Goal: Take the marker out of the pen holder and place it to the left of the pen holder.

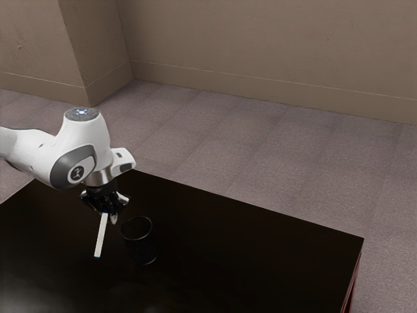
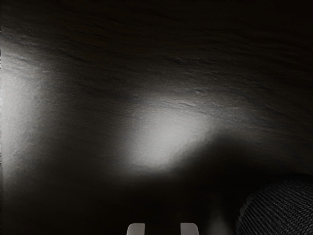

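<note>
the marker (image 1: 101,236) is held in the jaws, clear of the pen holder (image 1: 140,244). its upper end sits between the fingertips and the rest of it hangs below them, leaning slightly, so that its low end points a little toward the exterior view's left. the jaws are drawn in close, with a narrow gap that the marker takes up. in the exterior view the marker is just beside the pen holder, on that view's left of it, with space between the two; whether its low end meets the surface (image 1: 254,248) is hard to tell.

the marker is a slim, straight, white stick with a small blue tip at its low end. the pen holder is a round, dark, open-topped cup standing upright, its rim a thin ring; up close, in the wrist view, its side has a ribbed, woven look. the surface is nearly black and smooth, with a red side edge (image 1: 350,293); in the wrist view it shows fine wavy grain and soft pale patches of glare. two light grey, rounded fingertips (image 2: 189,229) stand near the pen holder.

the white and grey arm (image 1: 77,147) comes in from the exterior view's left and bends downward, and the black hand (image 1: 104,195) points down over the surface.
</note>
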